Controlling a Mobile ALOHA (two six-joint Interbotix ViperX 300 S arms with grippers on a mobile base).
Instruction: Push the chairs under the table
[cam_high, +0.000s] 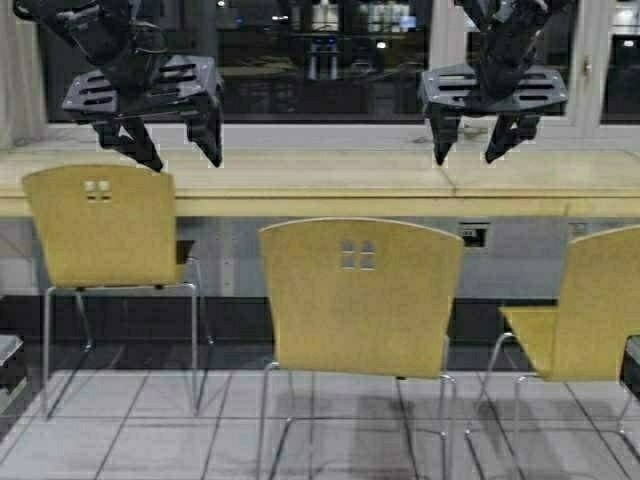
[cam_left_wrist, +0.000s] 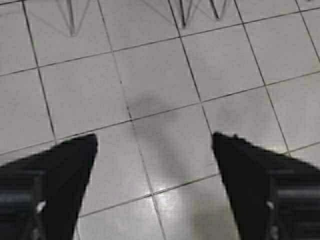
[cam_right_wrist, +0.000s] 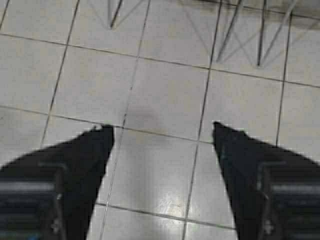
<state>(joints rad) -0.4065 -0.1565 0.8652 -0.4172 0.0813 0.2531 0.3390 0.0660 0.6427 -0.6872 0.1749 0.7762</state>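
Note:
Three yellow-tan plywood chairs with chrome legs stand before the long pale yellow table (cam_high: 330, 180). The left chair (cam_high: 105, 230) stands closest to the table. The middle chair (cam_high: 360, 300) stands pulled out, nearest to me. The right chair (cam_high: 590, 310) is turned at an angle and cut off by the frame edge. My left gripper (cam_high: 182, 155) hangs open and empty, high up over the left chair. My right gripper (cam_high: 470, 150) hangs open and empty, high up above the table, right of the middle chair. Both wrist views show floor tiles between open black fingers (cam_left_wrist: 65, 165) (cam_right_wrist: 85, 155).
Dark windows with a sill run behind the table. The floor is pale tile (cam_high: 130, 430). Chrome chair legs show at the far edge of the left wrist view (cam_left_wrist: 182, 12) and the right wrist view (cam_right_wrist: 260, 35). A dark object edge (cam_high: 8, 360) sits at the far left.

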